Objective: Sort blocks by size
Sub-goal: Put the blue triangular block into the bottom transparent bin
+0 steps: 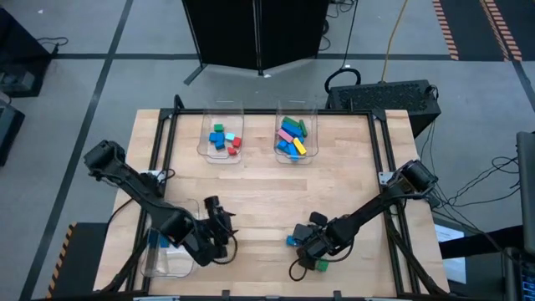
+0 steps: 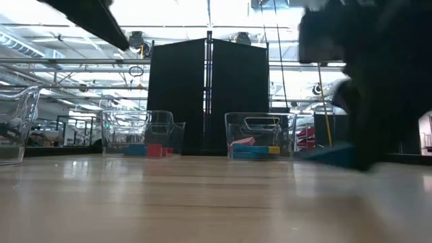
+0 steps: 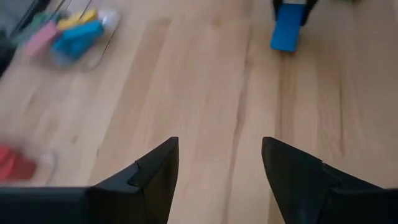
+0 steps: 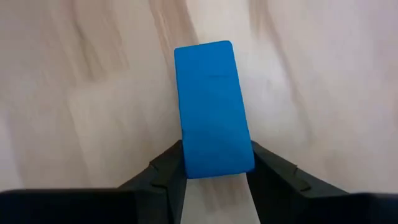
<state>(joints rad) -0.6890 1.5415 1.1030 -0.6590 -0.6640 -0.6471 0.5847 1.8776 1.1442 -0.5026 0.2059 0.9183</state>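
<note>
Pick step was in hand. Right gripper sat low at the near edge of the table, right of centre, jaws pressed on both sides of a blue block. The block stuck out forward past the fingertips and looked squarely seated. I'd call that a grip made, lift already begun, since the block looked just off the wood in the left wrist view.

Beside that gripper a green block lay on the table, unsorted.

Left gripper hung over bare wood near the front left, jaws well apart, nothing between them. It was moving.

Two clear bins stood at the far edge. The left bin held short pieces in blue, green and red. The right bin held longer ones: pink, cyan, blue, yellow, green. A third clear bin stood at the front left corner by the left arm, with something blue in it; I couldn't tell more.

Most of the sort looked done.

My read on the next move: bring the block to the left gripper, hand it over, then release over whichever far bin matches its length. This block read as medium or long, so probably not the short-piece bin, but I couldn't be sure of its size class. Risk was clipping a bin wall on approach.
</note>
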